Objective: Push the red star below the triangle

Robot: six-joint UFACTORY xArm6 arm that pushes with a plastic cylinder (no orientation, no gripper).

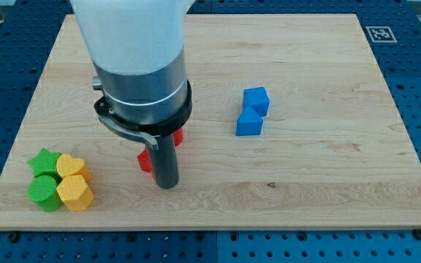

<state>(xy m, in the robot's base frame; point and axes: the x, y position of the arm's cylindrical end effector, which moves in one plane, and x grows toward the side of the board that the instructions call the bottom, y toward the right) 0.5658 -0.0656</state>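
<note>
Camera view shows a pale wooden board on a blue perforated bench. Starting at the view's left, a tight cluster sits near the bottom corner: a green star, a green cylinder below it, a yellow heart-like block and a yellow hexagonal block, all touching or nearly so. Moving right, the arm's white and grey body hangs over the board, and the dark rod comes down with my tip on the wood. There are no jaws on this rig, only the rod, so no jaw state applies. Two bits of red show around the rod: a red block touching its left side, and another red block peeking out just above and to the right, under the collar. Both are mostly hidden, so I cannot tell which is the star and which, if either, is the triangle. Further right, well apart, a blue cube sits above a blue block with a slanted top, the two touching. As a judgement, the push seems under way: the lower red piece sits against the rod, below the other red piece and to its left, but whether the placement is finished cannot be confirmed with the shapes covered.
</note>
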